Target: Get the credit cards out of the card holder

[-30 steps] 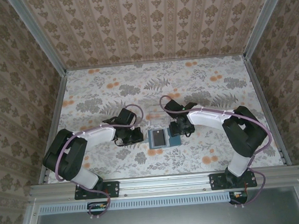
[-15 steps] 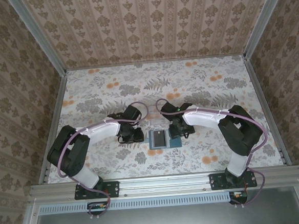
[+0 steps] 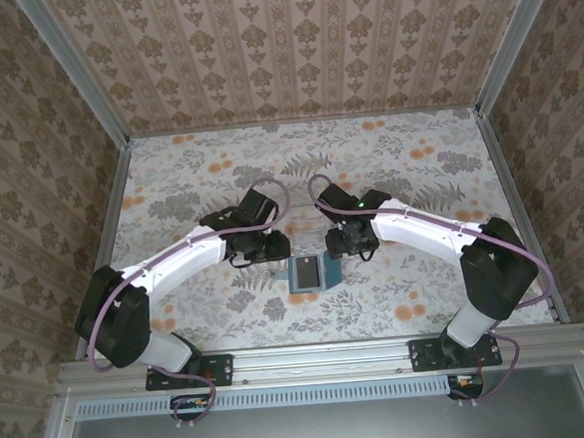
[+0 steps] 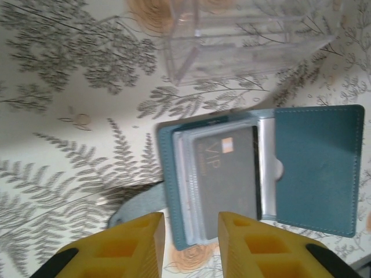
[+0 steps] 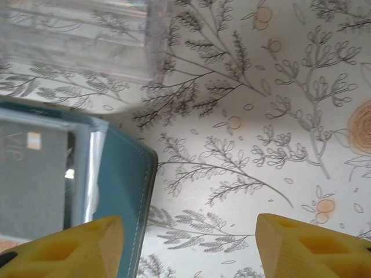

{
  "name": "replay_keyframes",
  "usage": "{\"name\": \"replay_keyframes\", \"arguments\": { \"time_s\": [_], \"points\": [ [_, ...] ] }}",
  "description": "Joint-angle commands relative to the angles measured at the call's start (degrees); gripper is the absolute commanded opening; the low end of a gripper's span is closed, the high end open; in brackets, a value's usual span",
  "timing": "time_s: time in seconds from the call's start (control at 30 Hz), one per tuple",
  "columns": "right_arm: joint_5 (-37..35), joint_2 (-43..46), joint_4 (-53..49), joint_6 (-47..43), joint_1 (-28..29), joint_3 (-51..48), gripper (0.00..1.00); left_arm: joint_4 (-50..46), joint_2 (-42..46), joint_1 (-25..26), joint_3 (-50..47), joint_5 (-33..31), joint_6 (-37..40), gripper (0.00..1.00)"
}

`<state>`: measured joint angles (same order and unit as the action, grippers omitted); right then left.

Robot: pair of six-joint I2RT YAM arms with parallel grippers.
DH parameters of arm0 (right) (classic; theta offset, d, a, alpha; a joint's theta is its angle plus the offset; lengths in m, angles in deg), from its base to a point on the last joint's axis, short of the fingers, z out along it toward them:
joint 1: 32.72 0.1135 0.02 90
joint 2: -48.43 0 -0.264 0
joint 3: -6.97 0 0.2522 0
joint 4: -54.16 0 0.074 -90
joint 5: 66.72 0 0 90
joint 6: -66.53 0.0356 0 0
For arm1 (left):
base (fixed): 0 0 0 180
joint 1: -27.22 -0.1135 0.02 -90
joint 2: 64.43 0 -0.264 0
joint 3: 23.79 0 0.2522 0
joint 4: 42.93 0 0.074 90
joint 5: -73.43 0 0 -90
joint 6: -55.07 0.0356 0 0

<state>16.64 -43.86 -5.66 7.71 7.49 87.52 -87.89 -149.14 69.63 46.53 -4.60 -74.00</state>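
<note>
Plainly, the left claw (image 4: 188, 231) is spread by a modest gap and pinches nothing; its yellow fingertips hang well above the lower edge of the credit cards (image 4: 223, 174). The right claw (image 5: 188, 237) is spread wide and empty, one fingertip over the teal flap at the lower left of its frame.

The card holder (image 4: 316, 168) lies open on the table (image 4: 58, 87), centre-right in the left wrist frame, with the cards tucked in its pocket. A clear plastic tray (image 4: 243, 40) sits just above it.

The likely trouble is that closing here would catch only air, since the fingers are still too high. A wide swing could also knock the tray.

From above, both arms reach forward and inward, wrists bent down on either side of the holder.
</note>
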Motion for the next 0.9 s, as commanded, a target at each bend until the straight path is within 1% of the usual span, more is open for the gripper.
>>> {"name": "replay_keyframes", "arguments": {
  "time_s": [0.0, 0.1, 0.23, 0.3, 0.4, 0.5, 0.63, 0.87],
  "points": [
    [5.3, 2.6, 0.5, 1.0, 0.3, 1.3, 0.6, 3.9, -3.9, 1.6, 1.8, 3.1, -2.6, 0.29],
    [9.6, 4.1, 3.6, 2.6, 0.3, 0.4, 0.54, 8.0, -7.0, 3.1, 1.6, 5.9, -4.3, 0.26],
    [19.1, 5.6, 12.4, 6.8, 0.2, -3.3, 0.42, 10.4, -9.8, 4.3, 1.7, 6.6, -5.2, 0.24],
    [22.6, 4.8, 15.0, 9.1, 0.0, -4.8, 0.38, 12.0, -10.6, 4.4, 1.4, 7.9, -5.7, 0.23],
    [22.8, 2.9, 16.5, 10.6, -0.8, -6.3, 0.34, 12.0, -10.3, 4.4, 0.7, 7.3, -6.2, 0.2],
    [21.9, 2.6, 17.3, 11.2, -1.9, -8.6, 0.33, 11.2, -8.9, 3.9, -0.7, 5.9, -6.2, 0.2],
    [22.6, 1.6, 19.1, 11.5, -3.3, -11.3, 0.33, 11.7, -7.4, 2.8, -2.8, 5.7, -6.4, 0.2],
    [26.3, -1.4, 24.6, 12.1, -4.1, -13.3, 0.33, 11.3, -8.4, 2.4, -3.8, 5.4, -5.8, 0.22]
  ]
}}
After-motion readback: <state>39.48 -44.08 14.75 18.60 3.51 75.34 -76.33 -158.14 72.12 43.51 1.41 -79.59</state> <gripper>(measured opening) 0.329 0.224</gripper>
